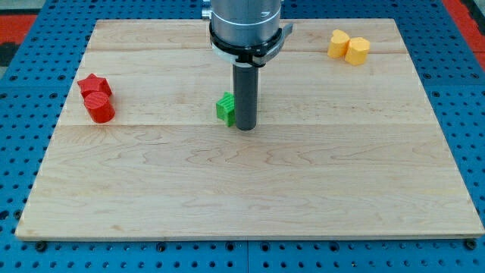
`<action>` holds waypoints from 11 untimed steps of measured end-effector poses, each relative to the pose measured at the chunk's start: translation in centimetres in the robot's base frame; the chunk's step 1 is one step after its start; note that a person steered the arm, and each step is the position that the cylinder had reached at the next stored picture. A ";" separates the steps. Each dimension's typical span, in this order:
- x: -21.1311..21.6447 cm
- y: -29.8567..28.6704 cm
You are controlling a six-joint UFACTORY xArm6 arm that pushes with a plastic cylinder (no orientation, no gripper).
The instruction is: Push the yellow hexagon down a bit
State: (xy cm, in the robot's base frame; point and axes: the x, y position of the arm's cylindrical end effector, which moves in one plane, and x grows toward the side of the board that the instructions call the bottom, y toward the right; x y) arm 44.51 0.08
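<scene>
The yellow hexagon (pixel 358 51) lies near the board's top right corner, touching another yellow block (pixel 339 43) on its left. My tip (pixel 245 127) rests on the board near the middle, far to the left of and below the yellow pair. A green block (pixel 225 108) sits right against the rod's left side, partly hidden by it.
A red star-shaped block (pixel 94 86) and a red cylinder (pixel 99 108) sit together at the view's left. The wooden board (pixel 250 189) lies on a blue perforated table. The arm's grey body (pixel 246 23) hangs over the board's top middle.
</scene>
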 end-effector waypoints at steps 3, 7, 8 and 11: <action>0.0 0.4; 0.6 6.9; -2.9 15.4; -21.2 26.6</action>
State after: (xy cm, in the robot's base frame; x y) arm 23.34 26.69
